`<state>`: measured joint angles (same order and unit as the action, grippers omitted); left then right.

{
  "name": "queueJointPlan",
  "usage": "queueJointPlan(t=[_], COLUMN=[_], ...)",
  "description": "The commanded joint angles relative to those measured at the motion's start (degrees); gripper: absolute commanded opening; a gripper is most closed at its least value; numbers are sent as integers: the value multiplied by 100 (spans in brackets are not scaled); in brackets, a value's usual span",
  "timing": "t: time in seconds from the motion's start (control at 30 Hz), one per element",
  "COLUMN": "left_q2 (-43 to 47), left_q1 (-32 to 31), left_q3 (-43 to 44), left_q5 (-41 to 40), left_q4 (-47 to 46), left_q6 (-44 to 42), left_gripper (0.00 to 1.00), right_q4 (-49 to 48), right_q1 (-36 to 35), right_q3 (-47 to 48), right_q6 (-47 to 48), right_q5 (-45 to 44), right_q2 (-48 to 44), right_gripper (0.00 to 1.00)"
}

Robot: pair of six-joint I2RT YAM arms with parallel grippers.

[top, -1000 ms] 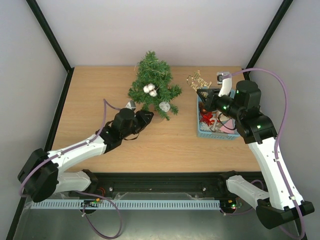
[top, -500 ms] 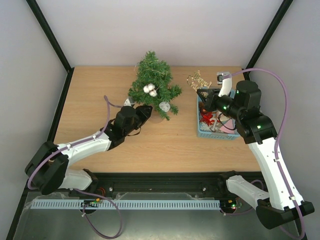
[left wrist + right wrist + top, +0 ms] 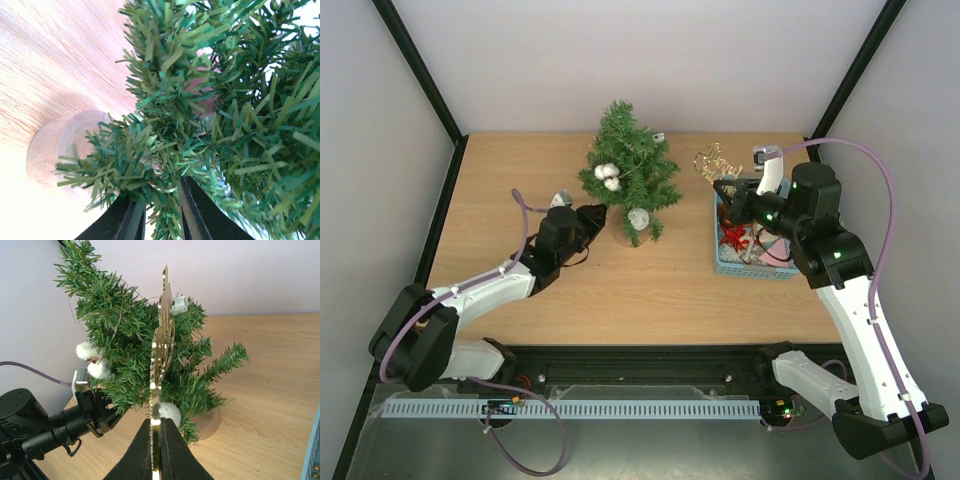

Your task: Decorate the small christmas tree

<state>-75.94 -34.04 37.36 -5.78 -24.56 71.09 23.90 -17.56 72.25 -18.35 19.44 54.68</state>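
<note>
The small christmas tree (image 3: 628,170) stands on its tan base (image 3: 631,237) at the table's middle back. It carries white cotton balls (image 3: 607,173) and a silver ball (image 3: 638,218). My left gripper (image 3: 592,218) reaches in from the left and is shut on a low branch (image 3: 150,165) just above the base (image 3: 60,150). My right gripper (image 3: 728,188) hovers over the basket's far left corner, shut on a flat gold glitter ornament (image 3: 717,161). The right wrist view shows that ornament (image 3: 162,335) edge-on in front of the tree (image 3: 125,340).
A light-blue basket (image 3: 752,269) with red and other ornaments stands to the right of the tree, under my right arm. Black frame posts stand at the back corners, and walls close in three sides of the table.
The left gripper has drawn back leftward with the branch. The tree has turned, its cotton balls shifting up-left and the silver ball lower. The right arm has not moved.
</note>
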Motion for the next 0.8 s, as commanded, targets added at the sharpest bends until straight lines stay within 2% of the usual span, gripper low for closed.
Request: queueJointPlan(t=[0.0, 0.3, 0.77], left_q2=[-20, -203, -926], left_q1=[199, 763, 1227], left_q3=[9, 300, 922], left_q5=[50, 395, 754], left_q4=[-231, -245, -415], left_q6=[-232, -543, -824], left_gripper=[22, 22, 22], right_q4=[-4, -7, 49], right_q1=[14, 9, 15], right_q3=[-30, -62, -78], right_q6=[68, 68, 86], right_q5=[43, 51, 10], right_q2=[-88, -88, -92], right_gripper=[1, 1, 1])
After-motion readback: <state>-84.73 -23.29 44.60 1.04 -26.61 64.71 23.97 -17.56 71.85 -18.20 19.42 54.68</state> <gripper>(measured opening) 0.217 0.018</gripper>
